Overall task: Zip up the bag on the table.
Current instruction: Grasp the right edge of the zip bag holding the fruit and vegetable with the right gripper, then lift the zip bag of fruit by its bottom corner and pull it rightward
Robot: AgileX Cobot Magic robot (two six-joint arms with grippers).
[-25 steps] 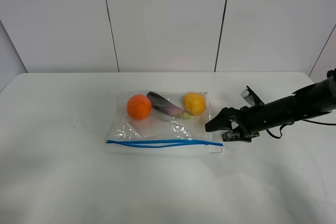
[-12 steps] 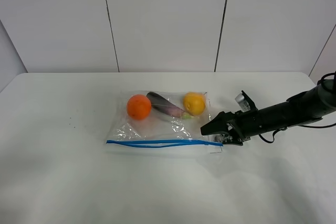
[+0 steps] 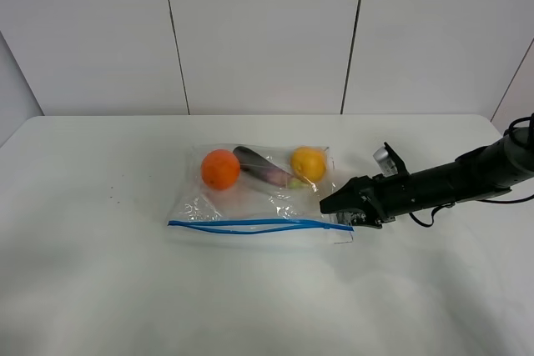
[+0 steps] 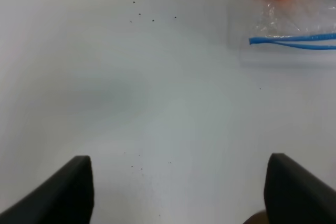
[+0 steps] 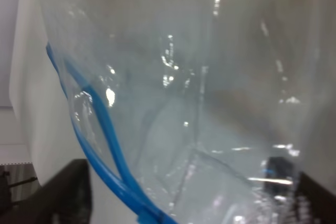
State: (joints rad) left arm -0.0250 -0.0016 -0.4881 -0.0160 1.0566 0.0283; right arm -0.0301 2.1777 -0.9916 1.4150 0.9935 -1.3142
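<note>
Seen from high, the bag (image 3: 250,198) lies on the table (image 3: 100,289), and the right gripper (image 3: 336,208) is at the end of its blue zipper (image 3: 250,226). In the left wrist view, the left gripper (image 4: 178,187) holds its fingers wide apart, with the bag well ahead of them. In the right wrist view, the fingers (image 5: 65,190) are apart, and the clear plastic and zipper are close between them.

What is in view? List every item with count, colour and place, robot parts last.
table: one, white, under everything.
bag: one, clear, mid-table.
zipper strip: one, blue, along the bag's near edge.
orange: one, orange, inside bag, left.
long vegetable: one, dark purple, inside bag, middle.
round fruit: one, yellow, inside bag, right.
right gripper: one, black, open at the bag's right end.
left gripper: one, black, open over the table, apart from the bag.
</note>
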